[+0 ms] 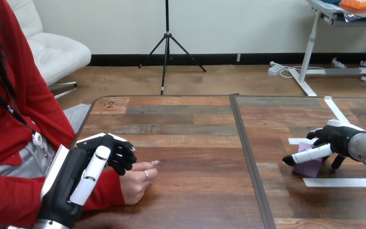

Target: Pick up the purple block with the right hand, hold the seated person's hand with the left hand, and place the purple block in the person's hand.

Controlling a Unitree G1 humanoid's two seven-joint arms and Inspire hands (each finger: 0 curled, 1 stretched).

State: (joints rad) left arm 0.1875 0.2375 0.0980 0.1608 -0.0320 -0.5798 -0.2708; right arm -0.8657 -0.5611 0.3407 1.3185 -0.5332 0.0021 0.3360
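Purple block (309, 167) sits on the wooden table (195, 143) at about 4 o'clock in the head view, just at 12 o'clock of a white tape strip (338, 182). Right hand (339, 137) is on it, thumb laid across the block's near top, fingers curled down at its 3 o'clock side, closed on it. At 8 o'clock, the person's hand (136, 183) rests loosely fisted on the table; left hand (112, 152) is beside it at its upper left, fingers curled but not round it.
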